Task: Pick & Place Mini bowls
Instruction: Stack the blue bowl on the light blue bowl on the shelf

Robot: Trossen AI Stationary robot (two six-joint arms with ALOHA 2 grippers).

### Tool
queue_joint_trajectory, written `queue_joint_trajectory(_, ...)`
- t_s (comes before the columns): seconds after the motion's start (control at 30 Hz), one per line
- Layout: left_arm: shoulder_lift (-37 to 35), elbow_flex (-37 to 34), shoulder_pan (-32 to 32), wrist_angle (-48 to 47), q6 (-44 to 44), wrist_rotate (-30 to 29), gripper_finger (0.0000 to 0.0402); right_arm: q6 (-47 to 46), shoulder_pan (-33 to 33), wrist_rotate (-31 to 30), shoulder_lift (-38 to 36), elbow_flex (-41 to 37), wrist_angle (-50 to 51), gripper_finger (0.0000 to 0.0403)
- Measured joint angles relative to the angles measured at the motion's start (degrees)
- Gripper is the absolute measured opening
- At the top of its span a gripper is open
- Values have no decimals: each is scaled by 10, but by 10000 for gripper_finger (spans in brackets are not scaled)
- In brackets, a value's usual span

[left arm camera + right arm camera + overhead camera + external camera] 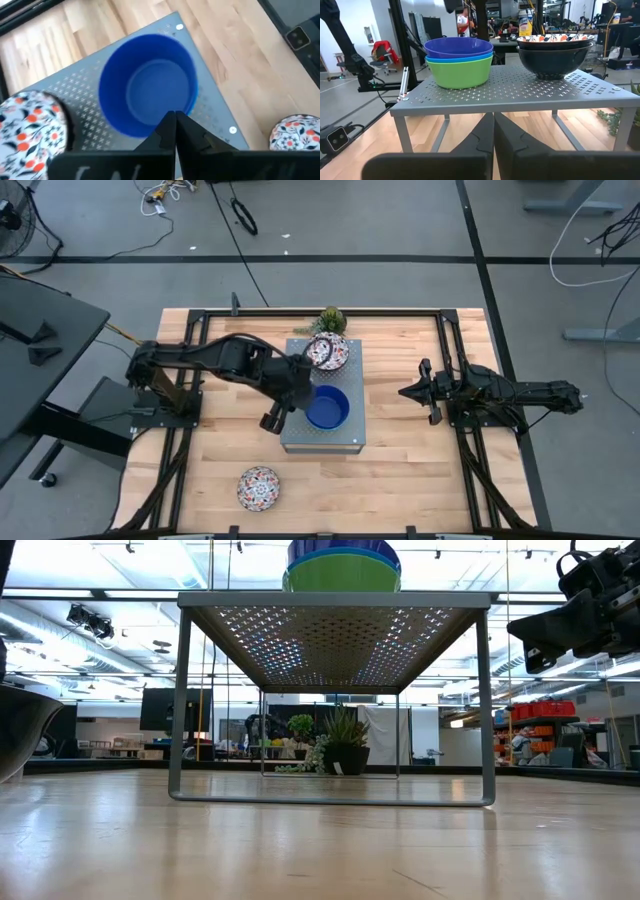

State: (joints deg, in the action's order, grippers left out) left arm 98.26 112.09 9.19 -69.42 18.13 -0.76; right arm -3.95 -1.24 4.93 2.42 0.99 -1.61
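Note:
A grey perforated box [322, 435] stands mid-table. On it a dark blue bowl [459, 47] sits nested in a light blue bowl [460, 59] and a green one [461, 74]. Beside that stack, a floral bowl [555, 38] rests inside a dark bowl [552, 57]. Another floral bowl [259, 487] sits on the table near the front edge. My left gripper [175, 122] is shut, above the left rim of the blue bowl [147, 85]. My right gripper [408, 392] is shut, level, right of the box. My left gripper's shut fingertips [169, 120] stand over the blue bowl's rim [150, 131], coming from the table's left and slanting down. I cannot tell whether they touch it.
A small spiky plant [331, 320] stands at the box's far edge. Black frame rails [448, 360] run along the table's sides. Bare wood lies between the box and the right gripper, and right of the front floral bowl.

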Motion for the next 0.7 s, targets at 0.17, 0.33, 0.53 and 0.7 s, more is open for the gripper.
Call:
queue_joint_trajectory(0.17,-2,0,-5,-3,-11,2,3,0,0,0,0,0,0,11)
queue_joint_trajectory(0.33,-5,0,-7,-9,-13,2,2,0,0,0,0,0,0,11)
queue_joint_trajectory(0.53,-5,0,-19,-21,-29,-1,1,0,0,0,0,0,0,11)
queue_joint_trajectory(0.7,-5,0,-29,-31,-35,0,1,0,0,0,0,0,0,11)
